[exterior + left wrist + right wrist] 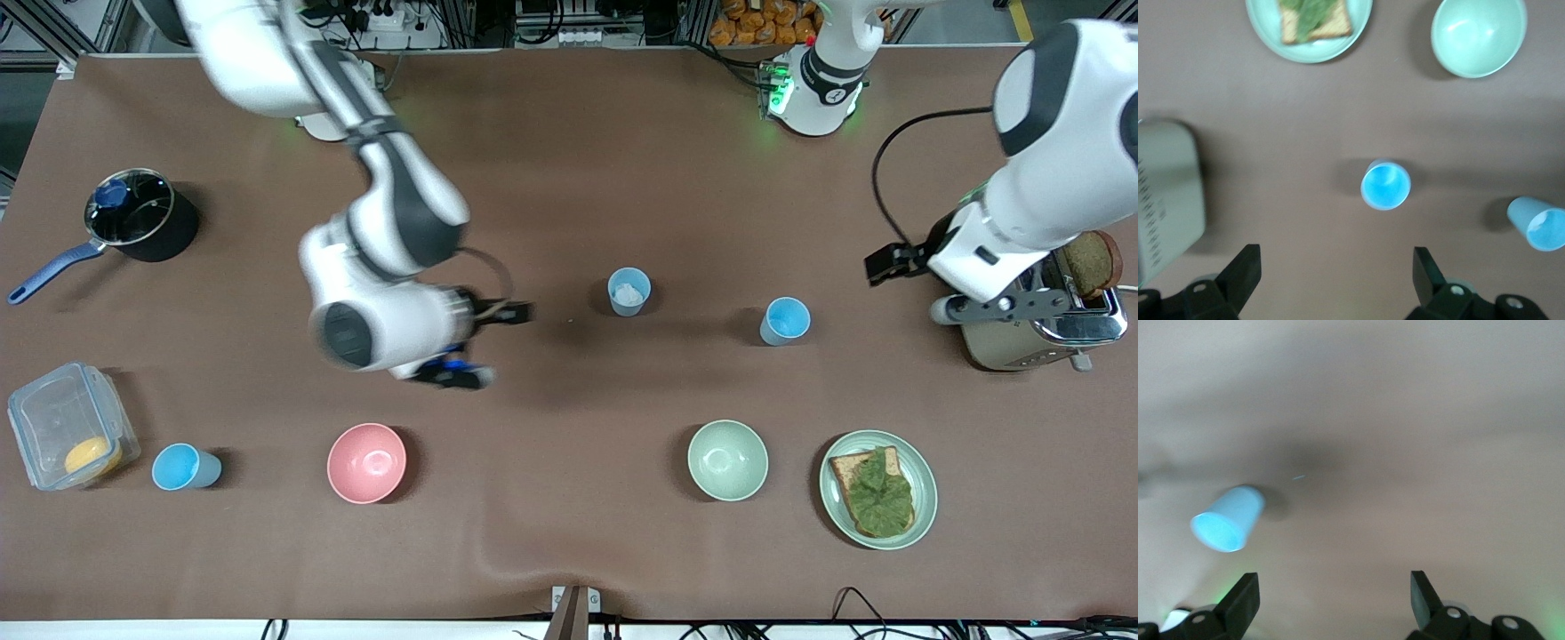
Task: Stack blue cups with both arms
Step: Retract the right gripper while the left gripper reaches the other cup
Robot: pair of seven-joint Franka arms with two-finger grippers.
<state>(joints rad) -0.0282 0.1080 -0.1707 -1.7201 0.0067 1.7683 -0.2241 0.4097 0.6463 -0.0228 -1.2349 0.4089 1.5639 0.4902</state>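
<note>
Three blue cups stand apart on the brown table. One blue cup (pixel 629 292) (pixel 1538 223) (pixel 1228 519) is mid-table and looks whitish inside. A second cup (pixel 785 321) (pixel 1385 185) stands beside it toward the left arm's end. The third cup (pixel 185 467) is near the front edge at the right arm's end. My right gripper (pixel 507 313) (pixel 1333 597) hangs open and empty over bare table beside the mid-table cup. Open and empty too, my left gripper (pixel 889 264) (pixel 1336 273) is over the table between the second cup and the toaster.
A toaster (pixel 1040 324) with bread stands at the left arm's end. Near the front edge are a plate with toast (pixel 878 488), a green bowl (pixel 727 460) and a pink bowl (pixel 366 462). A clear box (pixel 67 436) and a pot (pixel 142 216) occupy the right arm's end.
</note>
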